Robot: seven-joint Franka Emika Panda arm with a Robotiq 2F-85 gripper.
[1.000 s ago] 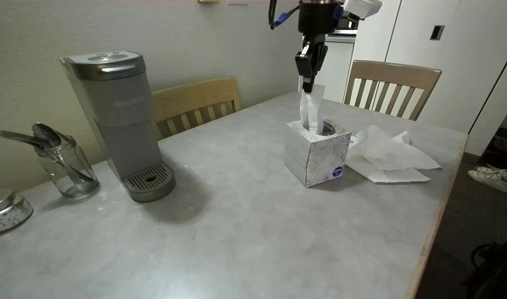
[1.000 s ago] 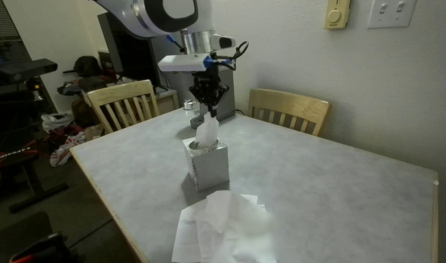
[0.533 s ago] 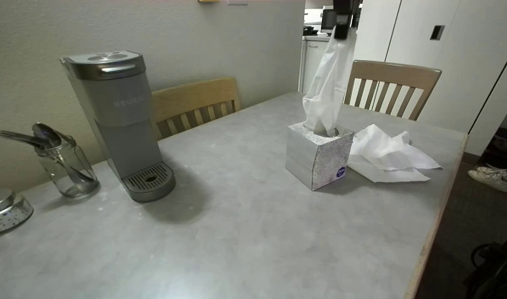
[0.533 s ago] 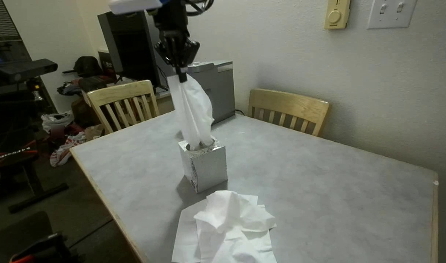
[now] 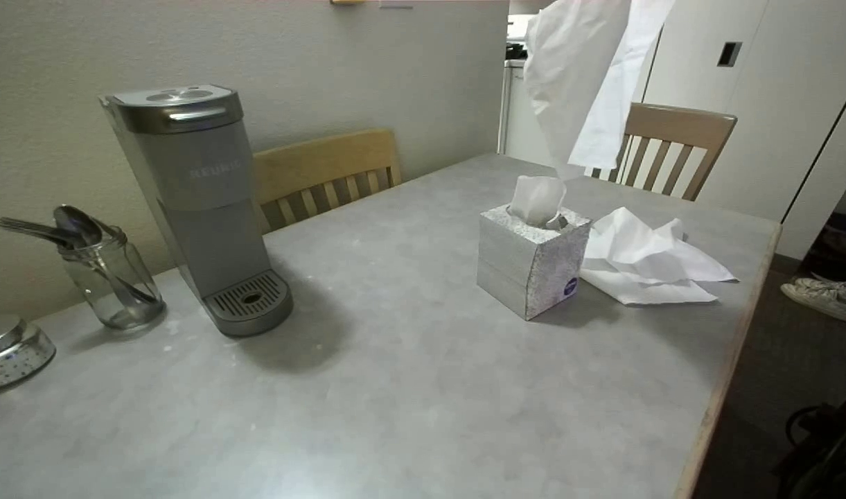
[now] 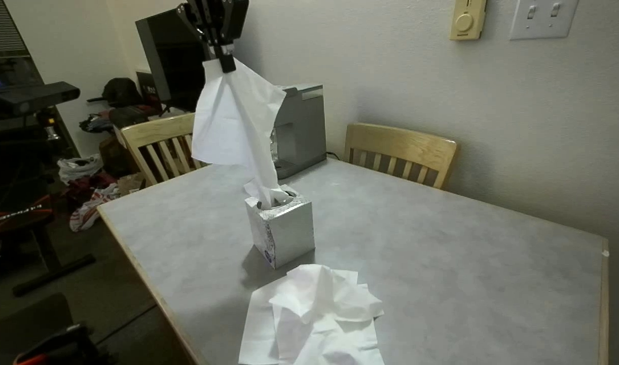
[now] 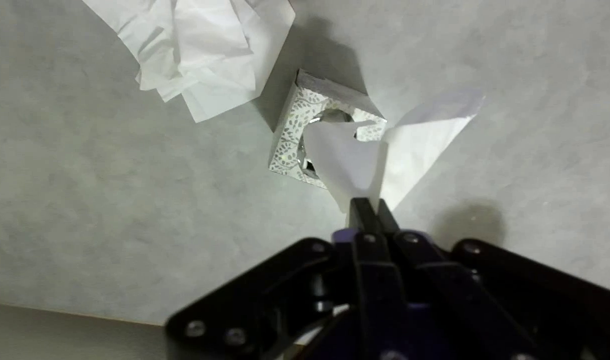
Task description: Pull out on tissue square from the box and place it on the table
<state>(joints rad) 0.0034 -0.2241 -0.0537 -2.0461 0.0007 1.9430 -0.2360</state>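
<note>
Jaws pinch a tissue [image 6: 233, 121] above its box [image 6: 291, 233]

The jaws are drawn together, with a gathered fold of the tissue caught between their tips, as the wrist view shows. The rest of the tissue hangs below in loose pleats, its lower end reaching down close to the box's top. In an exterior view a small white tuft [image 5: 535, 199] stands up from the box, just beside that lower end; whether the two touch I cannot tell.

The box sits upright on the grey worktop [image 6: 466, 263], and in both exterior views a crumpled pile [image 6: 322, 314] of tissues lies just beside it. In an exterior view a coffee maker [image 5: 201, 201] stands to the left; farther left come a jar [image 5: 111, 294] holding cutlery [image 5: 80, 225] and a small metal-topped pot [image 5: 10, 360]. One wooden chair [image 5: 332, 159] is partly hidden behind the coffee maker, by the pale wall [image 5: 367, 76]; another chair [image 5: 679, 128] stands past the worktop's far edge. Shoes [image 5: 824, 298] lie on the dark floor [image 5: 804, 360] at the right. In an exterior view a switch plate [image 6: 545, 17] is fixed to the wall.

Half a second earlier the tissue rose in a column out of the box; since then the jaws have climbed, the tissue has spread out and the tuft has come into view. Against a second ago the box has slid slightly; the pile has stayed.
</note>
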